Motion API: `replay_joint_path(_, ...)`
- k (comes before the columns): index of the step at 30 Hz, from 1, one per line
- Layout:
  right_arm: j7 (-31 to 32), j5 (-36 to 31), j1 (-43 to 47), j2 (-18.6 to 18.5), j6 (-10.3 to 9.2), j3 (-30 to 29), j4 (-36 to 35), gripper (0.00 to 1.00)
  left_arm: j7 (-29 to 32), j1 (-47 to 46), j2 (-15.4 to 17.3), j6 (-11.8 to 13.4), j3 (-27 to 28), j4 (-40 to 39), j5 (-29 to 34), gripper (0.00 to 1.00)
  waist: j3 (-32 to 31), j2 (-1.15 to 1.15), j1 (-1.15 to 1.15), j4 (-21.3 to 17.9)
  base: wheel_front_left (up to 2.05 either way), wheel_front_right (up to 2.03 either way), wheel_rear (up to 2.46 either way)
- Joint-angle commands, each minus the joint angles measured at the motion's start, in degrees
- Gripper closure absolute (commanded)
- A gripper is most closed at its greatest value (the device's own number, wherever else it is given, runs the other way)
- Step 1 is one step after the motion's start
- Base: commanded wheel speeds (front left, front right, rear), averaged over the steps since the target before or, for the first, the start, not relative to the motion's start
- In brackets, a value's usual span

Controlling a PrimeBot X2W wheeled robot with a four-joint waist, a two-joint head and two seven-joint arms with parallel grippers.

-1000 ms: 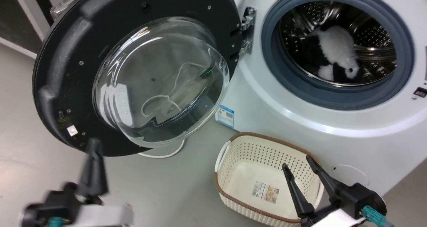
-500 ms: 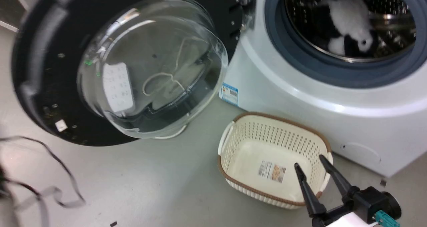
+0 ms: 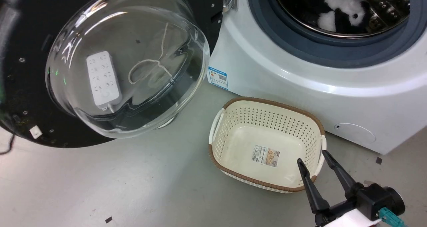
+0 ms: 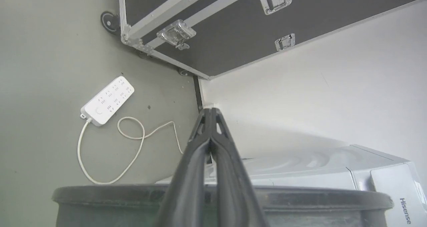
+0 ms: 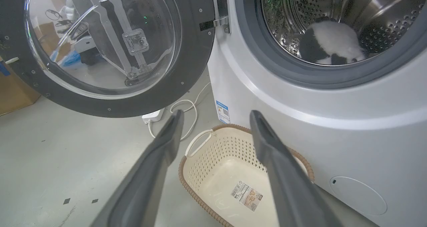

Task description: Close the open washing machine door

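Note:
The washing machine door (image 3: 20, 97) stands swung open at the left of the white washer (image 3: 300, 87), its clear glass bowl (image 3: 126, 60) bulging toward me and its metal hinge (image 3: 230, 0) at the right edge. In the left wrist view my left gripper (image 4: 210, 109) is shut on nothing, its fingers crossing the door's black rim (image 4: 100, 197); whether they touch it I cannot tell. My right gripper (image 3: 311, 156) hangs open at the lower right above the basket's near edge, well away from the door (image 5: 186, 70). The right gripper (image 5: 216, 113) holds nothing.
A cream perforated basket (image 3: 233, 103) sits on the floor before the washer. A black-and-white plush (image 3: 340, 7) lies in the drum inside the grey rubber ring (image 3: 267, 30). Behind the door lie a white power strip (image 4: 108, 100) with its cord and a black flight case (image 4: 233, 27).
The head camera has shifted, so the washer and door sit higher and further left. My left gripper has dropped out of the head view's lower left. The right gripper stays open.

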Motion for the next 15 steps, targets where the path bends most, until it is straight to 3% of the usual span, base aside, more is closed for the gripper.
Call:
replay_joint_path(1,-0.2,0.5,-0.8,-0.5,0.05,0.1,0.1,0.0,2.8,-0.5,0.0,-0.3,0.1,1.4,-1.7,1.0,-0.1,0.0,-0.01,-0.2,0.0,0.0,0.0)
replay_joint_path(3,-0.2,0.7,-0.8,-0.7,0.05,0.3,0.3,0.0,9.0,1.0,-0.1,-2.4,-2.2,2.8,-2.9,1.0,-0.3,0.0,-0.01,-0.5,0.0,0.0,0.0)
replay_joint_path(10,-0.2,0.9,-0.1,0.3,0.05,0.1,1.2,0.0,17.9,5.6,-1.2,-5.7,-3.8,0.4,-6.0,1.0,-2.9,0.0,-0.01,-0.8,0.0,0.0,0.0)
replay_joint_path(15,-0.2,0.8,0.9,1.8,0.05,-0.5,1.8,0.0,26.2,11.2,-4.3,-7.8,-5.0,-5.0,-10.0,1.0,-6.1,0.0,-0.01,-0.5,0.0,0.0,0.0)
